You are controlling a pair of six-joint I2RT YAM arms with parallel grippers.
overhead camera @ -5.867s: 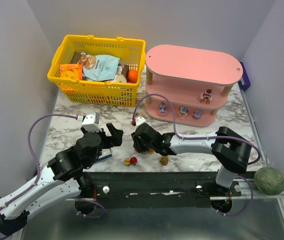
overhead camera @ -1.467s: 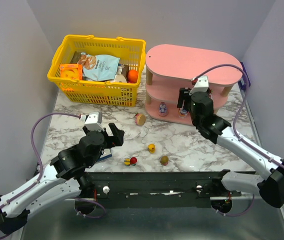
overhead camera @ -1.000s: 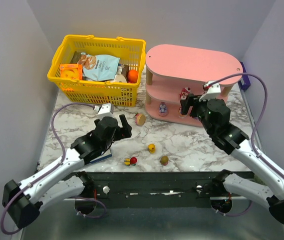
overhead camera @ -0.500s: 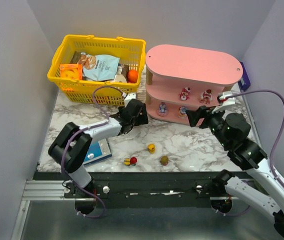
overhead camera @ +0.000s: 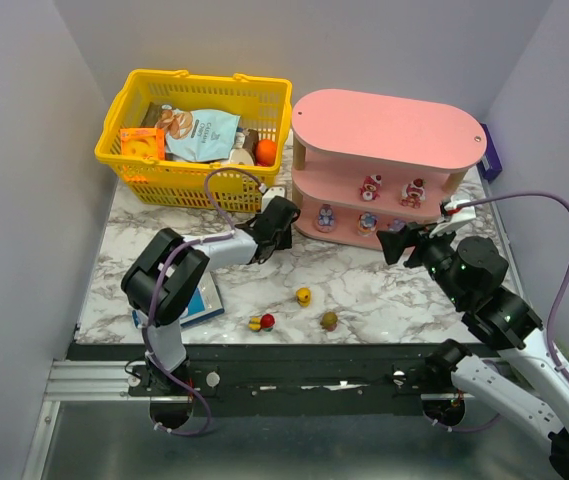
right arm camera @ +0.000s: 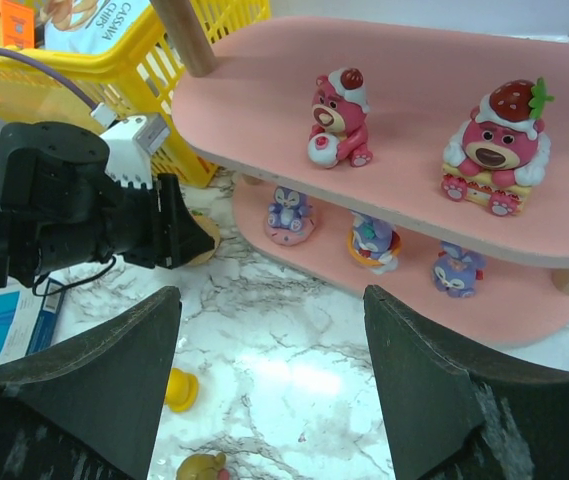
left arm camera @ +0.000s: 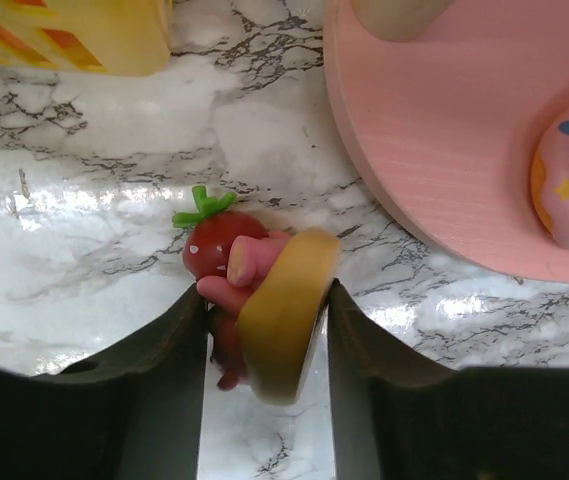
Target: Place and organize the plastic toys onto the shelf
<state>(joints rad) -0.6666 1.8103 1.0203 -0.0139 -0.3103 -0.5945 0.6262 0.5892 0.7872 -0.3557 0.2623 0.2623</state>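
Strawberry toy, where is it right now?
In the left wrist view, the strawberry toy sits on the table between the jaws of the left gripper, just off the shelf bottom tier, near the basket corner.

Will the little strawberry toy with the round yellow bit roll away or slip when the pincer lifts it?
The strawberry toy looks hard and shiny, so it might slip a bit. Its round yellow disc stands on edge, so if dropped it could roll. It looks small, probably light, and the left pincer presses both sides.
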